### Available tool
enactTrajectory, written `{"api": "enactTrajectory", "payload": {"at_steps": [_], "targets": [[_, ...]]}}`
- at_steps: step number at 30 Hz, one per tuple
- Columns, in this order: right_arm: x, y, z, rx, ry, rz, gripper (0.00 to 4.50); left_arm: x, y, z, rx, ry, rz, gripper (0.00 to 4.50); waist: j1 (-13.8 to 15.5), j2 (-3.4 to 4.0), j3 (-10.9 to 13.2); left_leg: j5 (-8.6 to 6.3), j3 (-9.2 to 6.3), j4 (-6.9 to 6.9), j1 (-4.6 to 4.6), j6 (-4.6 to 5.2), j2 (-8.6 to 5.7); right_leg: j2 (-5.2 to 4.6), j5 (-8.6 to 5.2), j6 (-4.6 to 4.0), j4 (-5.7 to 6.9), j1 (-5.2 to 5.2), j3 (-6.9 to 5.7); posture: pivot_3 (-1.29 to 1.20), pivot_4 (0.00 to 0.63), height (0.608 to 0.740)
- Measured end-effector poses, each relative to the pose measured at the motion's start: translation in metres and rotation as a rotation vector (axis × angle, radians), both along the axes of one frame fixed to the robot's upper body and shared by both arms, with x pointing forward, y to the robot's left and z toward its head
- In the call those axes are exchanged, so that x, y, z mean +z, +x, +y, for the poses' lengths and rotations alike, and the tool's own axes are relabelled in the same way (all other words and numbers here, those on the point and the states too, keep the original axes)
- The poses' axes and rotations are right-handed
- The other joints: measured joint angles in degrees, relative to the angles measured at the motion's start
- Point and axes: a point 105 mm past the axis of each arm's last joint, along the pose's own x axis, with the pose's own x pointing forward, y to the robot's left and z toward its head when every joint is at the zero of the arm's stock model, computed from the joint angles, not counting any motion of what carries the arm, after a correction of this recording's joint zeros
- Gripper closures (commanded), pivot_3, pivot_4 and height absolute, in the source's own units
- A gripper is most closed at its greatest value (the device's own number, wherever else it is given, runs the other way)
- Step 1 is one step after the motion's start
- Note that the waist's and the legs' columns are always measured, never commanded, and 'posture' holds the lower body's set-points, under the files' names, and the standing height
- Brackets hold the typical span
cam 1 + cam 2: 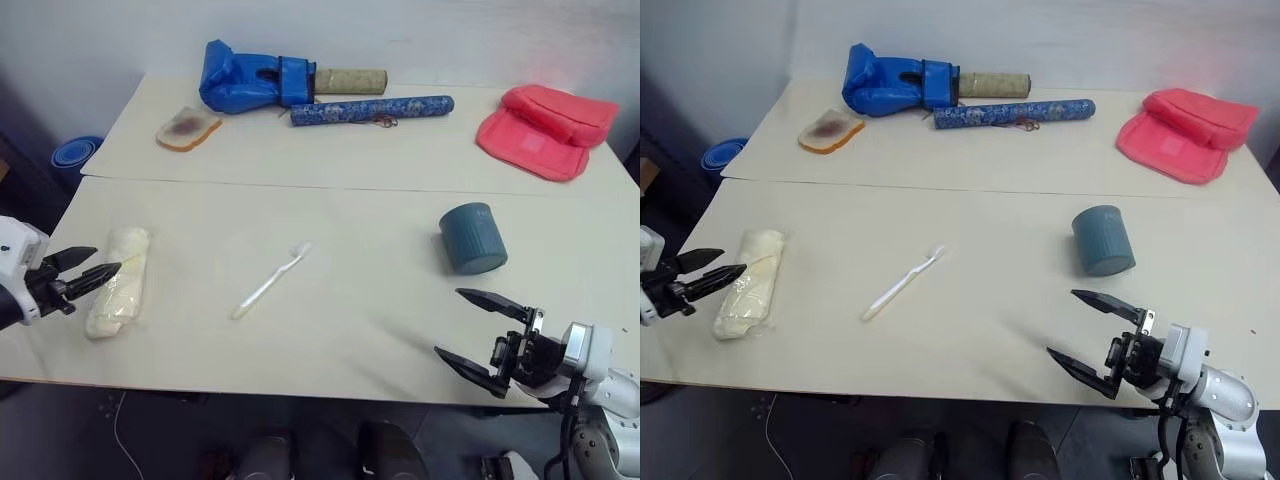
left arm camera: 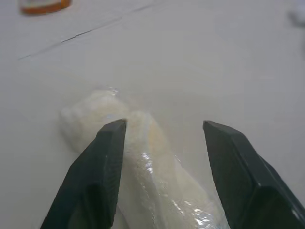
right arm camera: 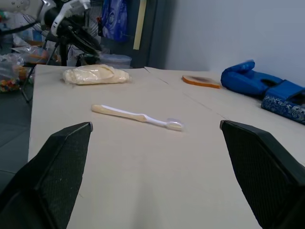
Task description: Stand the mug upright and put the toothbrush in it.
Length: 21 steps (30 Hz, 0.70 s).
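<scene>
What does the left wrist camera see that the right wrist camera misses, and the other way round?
Left wrist adds the open left gripper by the wrapping's shiny creases. Right wrist adds a slim white toothbrush, a blue boxing glove and a blue patterned tube. Both share the cream plastic-wrapped bundle, a bread slice and the beige table.

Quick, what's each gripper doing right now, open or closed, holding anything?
Left gripper: open, holding nothing, over the cream wrapped bundle.
Right gripper: wide open, empty.
</scene>
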Motion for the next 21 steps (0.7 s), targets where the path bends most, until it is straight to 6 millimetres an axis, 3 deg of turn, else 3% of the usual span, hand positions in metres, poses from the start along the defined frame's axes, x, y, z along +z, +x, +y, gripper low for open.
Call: {"api": "enactTrajectory", "payload": {"at_steps": [3, 5, 7, 10, 14, 17, 21], "targets": [[-0.008, 0.004, -0.031, -0.124, -0.027, 0.053, 0.00, 0.002, 0.000, -0.025, -0.154, 0.028, -0.030, 0.03, 0.7, 0.03, 0.0, -0.01, -0.02, 0.00, -0.02, 0.01, -0.01, -0.01, 0.00, 0.00, -0.04, 0.00, 0.08, 0.00, 0.150, 0.740], [-0.011, 0.004, -0.051, -0.199, -0.049, 0.084, 0.00, -0.003, 0.000, -0.043, -0.248, 0.025, -0.037, 0.03, 0.7, 0.07, 0.0, -0.01, 0.02, -0.01, -0.05, 0.02, -0.01, 0.01, 0.00, 0.00, -0.06, -0.02, 0.07, 0.00, 0.150, 0.740], [-0.018, 0.003, -0.084, -0.312, -0.096, 0.166, 0.00, -0.014, 0.000, -0.083, -0.410, -0.058, -0.048, 0.03, 0.8, 0.16, 0.0, -0.02, 0.08, 0.00, -0.04, 0.10, -0.06, -0.01, 0.00, 0.01, -0.04, 0.02, 0.04, 0.00, 0.150, 0.740], [-0.021, 0.003, -0.111, -0.422, -0.122, 0.217, 0.00, -0.033, -0.004, -0.115, -0.538, -0.126, 0.019, 0.03, 0.6, 0.08, 0.0, 0.00, 0.17, 0.01, -0.02, 0.09, 0.02, 0.10, 0.01, 0.01, -0.01, 0.00, -0.01, 0.00, 0.150, 0.740], [-0.027, 0.006, -0.127, -0.496, -0.123, 0.288, 0.00, -0.037, -0.002, -0.131, -0.581, -0.175, 0.014, 0.03, -0.4, 0.09, 0.0, 0.05, 0.37, 0.00, 0.05, 0.05, 0.10, 0.16, 0.01, 0.02, 0.05, -0.03, 0.02, 0.00, 0.150, 0.740], [-0.019, 0.033, -0.143, -0.617, -0.072, 0.398, 0.00, -0.041, -0.004, -0.150, -0.639, -0.226, 0.008, 0.03, -0.9, 0.18, 0.0, 0.11, 0.53, 0.03, 0.08, 0.16, 0.04, 0.05, 0.05, 0.09, 0.06, -0.03, 0.14, 0.00, 0.150, 0.740], [0.010, 0.076, -0.139, -0.655, -0.081, 0.486, 0.00, -0.041, -0.007, -0.161, -0.667, -0.265, -0.003, 0.03, -0.8, 0.20, -0.1, 0.16, 0.38, 0.04, 0.02, 0.06, 0.11, 0.10, 0.04, 0.07, 0.08, -0.14, 0.07, 0.00, 0.150, 0.740]]}}
